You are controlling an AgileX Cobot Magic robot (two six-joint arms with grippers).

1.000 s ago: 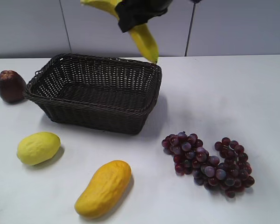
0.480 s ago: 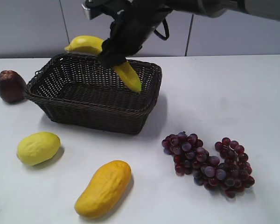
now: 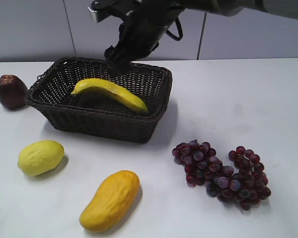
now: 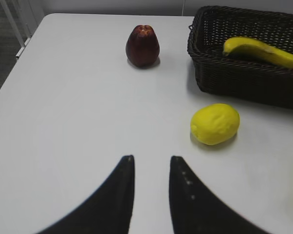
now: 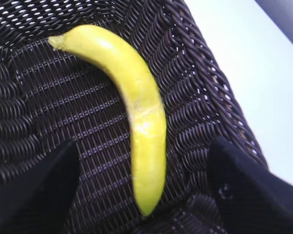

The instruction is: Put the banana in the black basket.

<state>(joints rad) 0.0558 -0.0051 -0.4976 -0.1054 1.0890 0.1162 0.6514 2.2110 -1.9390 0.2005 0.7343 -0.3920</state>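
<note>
I see the long curved yellow banana (image 3: 110, 93) lying inside the dark woven wicker basket (image 3: 97, 119), frame centre-left; right fingers (image 5: 141, 180) spread wide above, empty. Placement done, I judge; only retreat remains.

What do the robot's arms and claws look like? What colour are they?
The claws are black. The left gripper has two smooth, curved fingers that narrow to rounded tips, a bit like horns. The right gripper shows two dark, blunt fingers at the picture's edges. From outside, the right arm's end is black with a looping black cable, and its upper part looks grey.
</note>
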